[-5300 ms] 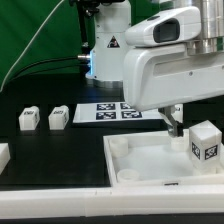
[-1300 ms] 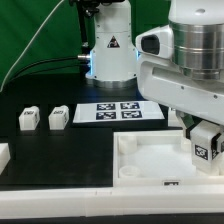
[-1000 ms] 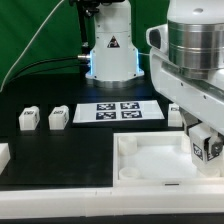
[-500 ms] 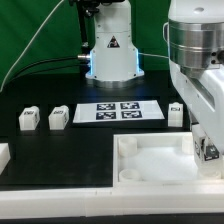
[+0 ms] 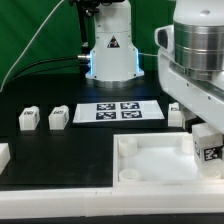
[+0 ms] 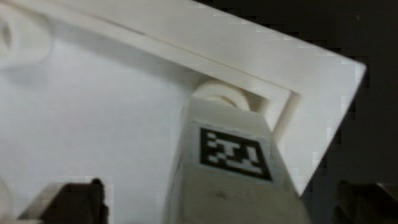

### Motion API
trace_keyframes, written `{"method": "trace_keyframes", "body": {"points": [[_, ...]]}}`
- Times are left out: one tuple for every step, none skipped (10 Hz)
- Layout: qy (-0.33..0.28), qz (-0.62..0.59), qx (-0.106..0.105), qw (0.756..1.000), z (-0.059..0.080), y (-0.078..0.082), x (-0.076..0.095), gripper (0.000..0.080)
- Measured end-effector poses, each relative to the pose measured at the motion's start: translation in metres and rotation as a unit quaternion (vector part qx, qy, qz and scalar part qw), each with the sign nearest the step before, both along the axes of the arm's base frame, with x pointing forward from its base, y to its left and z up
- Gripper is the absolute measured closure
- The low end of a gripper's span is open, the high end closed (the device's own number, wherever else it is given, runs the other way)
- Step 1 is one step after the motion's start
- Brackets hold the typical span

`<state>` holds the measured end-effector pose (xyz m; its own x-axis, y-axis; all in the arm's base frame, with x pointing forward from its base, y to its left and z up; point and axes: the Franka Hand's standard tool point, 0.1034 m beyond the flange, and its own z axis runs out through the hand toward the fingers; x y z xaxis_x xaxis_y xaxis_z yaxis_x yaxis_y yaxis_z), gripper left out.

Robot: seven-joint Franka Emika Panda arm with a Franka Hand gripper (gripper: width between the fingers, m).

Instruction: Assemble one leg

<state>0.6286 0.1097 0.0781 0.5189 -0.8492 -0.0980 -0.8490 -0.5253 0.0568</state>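
A small white leg (image 5: 210, 152) with a square tag stands upright at the right near corner of the large white panel (image 5: 150, 160). In the wrist view a round socket (image 6: 222, 95) shows next to the leg. My gripper (image 5: 205, 136) is over the leg, with a finger on each side. In the wrist view the gripper (image 6: 217, 205) is open, and a strip of panel shows between one finger (image 6: 75, 200) and the leg. Three more legs lie on the table: two (image 5: 28, 119) (image 5: 57, 117) at the exterior view's left and one (image 5: 175, 114) behind the panel.
The marker board (image 5: 118, 111) lies flat behind the panel, in front of the robot base (image 5: 110, 55). Part of a white object (image 5: 3, 155) shows at the exterior view's left edge. A white strip (image 5: 60, 195) runs along the front of the table.
The hand came down over the leg and turned around it. Half a second ago it hid part of the leg. Now the leg's tag faces the exterior view again.
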Motion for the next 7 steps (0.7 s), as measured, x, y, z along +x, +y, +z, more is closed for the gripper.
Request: {"method": "trace_keyframes", "body": {"points": [[-0.004, 0.056, 0.006, 0.998, -0.0002, 0.0012, 0.0003, 0.0151], [-0.013, 0.122, 0.012, 0.992, -0.0007, 0.001, 0.0015, 0.0151], [-0.018, 0.17, 0.016, 0.985, -0.0016, 0.0009, 0.0015, 0.0151], [-0.019, 0.21, 0.02, 0.977, -0.0015, 0.0017, 0.0012, 0.0151], [-0.022, 0.275, 0.026, 0.961, -0.0012, 0.0017, 0.0014, 0.0151], [-0.024, 0.315, 0.03, 0.948, -0.0008, 0.0017, 0.0016, 0.0151], [-0.026, 0.341, 0.032, 0.939, -0.0006, 0.0011, 0.002, 0.0151]]}}
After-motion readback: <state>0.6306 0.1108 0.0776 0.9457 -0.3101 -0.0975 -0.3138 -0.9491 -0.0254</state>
